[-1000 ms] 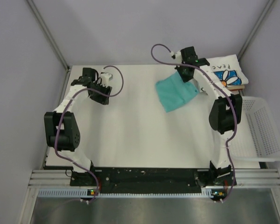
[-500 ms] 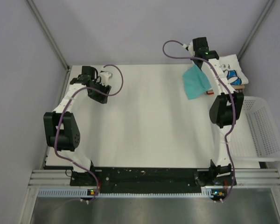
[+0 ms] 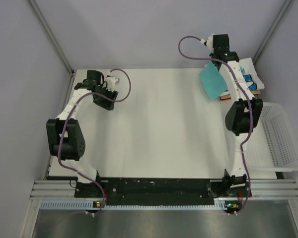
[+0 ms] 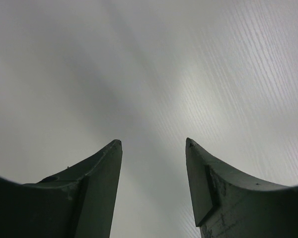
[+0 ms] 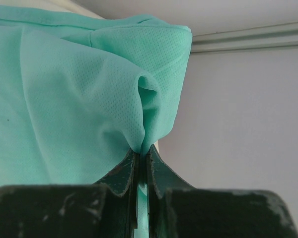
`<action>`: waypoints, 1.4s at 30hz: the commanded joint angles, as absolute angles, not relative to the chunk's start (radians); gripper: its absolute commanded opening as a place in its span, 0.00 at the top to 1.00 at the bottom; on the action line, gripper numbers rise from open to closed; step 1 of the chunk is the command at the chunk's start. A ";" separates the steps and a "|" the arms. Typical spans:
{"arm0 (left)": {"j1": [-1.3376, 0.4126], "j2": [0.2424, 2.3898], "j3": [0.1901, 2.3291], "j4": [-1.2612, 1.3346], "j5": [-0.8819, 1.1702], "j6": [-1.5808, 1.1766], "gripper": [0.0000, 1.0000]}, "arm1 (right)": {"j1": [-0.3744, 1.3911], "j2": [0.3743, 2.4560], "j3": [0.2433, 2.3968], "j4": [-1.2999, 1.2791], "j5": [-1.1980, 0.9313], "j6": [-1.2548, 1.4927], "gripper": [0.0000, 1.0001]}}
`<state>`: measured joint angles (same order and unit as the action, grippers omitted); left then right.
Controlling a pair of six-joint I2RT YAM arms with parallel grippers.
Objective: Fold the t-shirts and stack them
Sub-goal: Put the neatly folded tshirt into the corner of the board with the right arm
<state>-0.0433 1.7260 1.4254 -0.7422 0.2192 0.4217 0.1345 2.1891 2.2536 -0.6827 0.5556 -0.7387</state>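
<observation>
Several shirts we see at far right corner of white table (image 3: 154,134): teal shirt (image 3: 213,82) hangs pinched in right gripper (image 5: 143,151) closed fingers, beside printed shirt (image 3: 250,78). Left gripper (image 4: 154,148) gapes, holding nothing, above tabletop. Lilac walls (image 3: 134,29) around.

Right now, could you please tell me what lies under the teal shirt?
The teal shirt hangs from the right gripper over the daisy shirt, part of which shows past the arm. The rest is hidden by cloth and arm.
</observation>
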 commanded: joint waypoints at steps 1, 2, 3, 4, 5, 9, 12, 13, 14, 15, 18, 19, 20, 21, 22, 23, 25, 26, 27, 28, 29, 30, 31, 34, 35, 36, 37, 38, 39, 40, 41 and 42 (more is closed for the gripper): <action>-0.037 1.730 1.462 -0.733 0.224 0.428 0.41 | 0.066 2.092 2.304 -0.591 0.568 -0.721 1.00; -0.037 1.730 1.460 -0.730 0.222 0.429 0.41 | 0.045 2.094 2.296 -0.578 0.557 -0.713 1.00; -0.037 1.730 1.459 -0.729 0.222 0.430 0.41 | 0.032 2.095 2.286 -0.568 0.543 -0.703 1.00; -0.037 1.730 1.456 -0.729 0.221 0.430 0.41 | 0.014 2.098 2.277 -0.557 0.532 -0.693 1.00; -0.035 1.732 1.456 -0.729 0.219 0.430 0.41 | 0.005 2.103 2.270 -0.543 0.516 -0.684 1.00; -0.035 1.740 1.454 -0.730 0.212 0.428 0.41 | -0.058 2.138 2.235 -0.483 0.492 -0.677 1.00; -0.035 1.741 1.453 -0.729 0.207 0.428 0.41 | -0.093 2.160 2.195 -0.451 0.479 -0.660 1.00; -0.035 1.743 1.453 -0.730 0.206 0.428 0.41 | -0.103 2.169 2.184 -0.443 0.469 -0.655 1.00; -0.035 1.746 1.454 -0.727 0.201 0.426 0.41 | -0.110 2.180 2.178 -0.442 0.462 -0.650 1.00; -0.037 1.749 1.457 -0.729 0.198 0.425 0.41 | -0.120 2.196 2.177 -0.437 0.457 -0.643 1.00; -0.035 1.764 1.477 -0.739 0.201 0.420 0.41 | -0.143 2.243 2.186 -0.398 0.523 -0.604 0.69; -0.035 1.770 1.485 -0.742 0.204 0.419 0.41 | -0.150 2.253 2.192 -0.384 0.567 -0.597 0.44; -0.035 1.772 1.489 -0.749 0.207 0.419 0.41 | -0.158 2.259 2.203 -0.367 0.606 -0.597 0.26; -0.035 1.772 1.494 -0.752 0.212 0.419 0.41 | -0.164 2.258 2.210 -0.350 0.647 -0.595 0.02; -0.035 1.770 1.496 -0.753 0.210 0.419 0.41 | -0.167 2.249 2.223 -0.342 0.672 -0.591 0.01; -0.035 1.769 1.496 -0.753 0.212 0.422 0.41 | -0.167 2.231 2.230 -0.334 0.681 -0.586 0.01; -0.035 1.766 1.499 -0.755 0.209 0.423 0.41 | -0.163 2.183 2.238 -0.330 0.670 -0.568 0.01; -0.035 1.764 1.500 -0.756 0.207 0.425 0.41 | -0.152 2.156 2.235 -0.330 0.660 -0.566 0.01; -0.035 1.764 1.503 -0.756 0.210 0.423 0.40 | -0.143 2.126 2.229 -0.331 0.652 -0.566 0.01; -0.035 1.756 1.503 -0.756 0.212 0.422 0.40 | -0.127 2.094 2.215 -0.333 0.646 -0.569 0.01; -0.035 1.752 1.500 -0.756 0.215 0.420 0.40 | -0.111 2.064 2.195 -0.337 0.628 -0.566 0.01; -0.035 1.746 1.496 -0.752 0.221 0.419 0.41 | -0.095 2.025 2.160 -0.347 0.600 -0.561 0.01; -0.035 1.732 1.483 -0.746 0.225 0.417 0.40 | -0.075 1.988 2.122 -0.350 0.563 -0.549 0.01; -0.035 1.697 1.439 -0.732 0.235 0.420 0.40 | -0.022 1.835 1.943 -0.353 0.372 -0.479 0.01; -0.037 1.677 1.418 -0.723 0.239 0.426 0.40 | -0.012 1.762 1.872 -0.350 0.257 -0.438 0.01; -0.035 1.655 1.387 -0.707 0.247 0.433 0.40 | -0.006 1.712 1.811 -0.339 0.179 -0.372 0.01; -0.037 1.629 1.346 -0.692 0.255 0.443 0.40 | -0.006 1.651 1.730 -0.315 0.093 -0.307 0.01; -0.034 1.602 1.313 -0.672 0.265 0.451 0.39 | -0.006 1.587 1.600 -0.248 0.039 -0.237 0.01; -0.034 1.579 1.274 -0.658 0.274 0.457 0.39 | -0.006 1.531 1.497 -0.166 0.016 -0.189 0.01; -0.034 1.554 1.241 -0.640 0.285 0.462 0.39 | 0.032 1.466 1.377 -0.093 0.011 -0.169 0.01; -0.032 1.519 1.203 -0.620 0.302 0.466 0.39 | 0.050 1.404 1.279 -0.016 0.011 -0.161 0.01; -0.031 1.499 1.163 -0.600 0.320 0.471 0.39 | 0.070 1.357 1.178 0.041 0.018 -0.150 0.01</action>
<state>-0.0399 1.6207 1.2701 -0.6956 0.2455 0.4381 0.0273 1.5227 1.4952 -0.2173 0.1665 -0.3229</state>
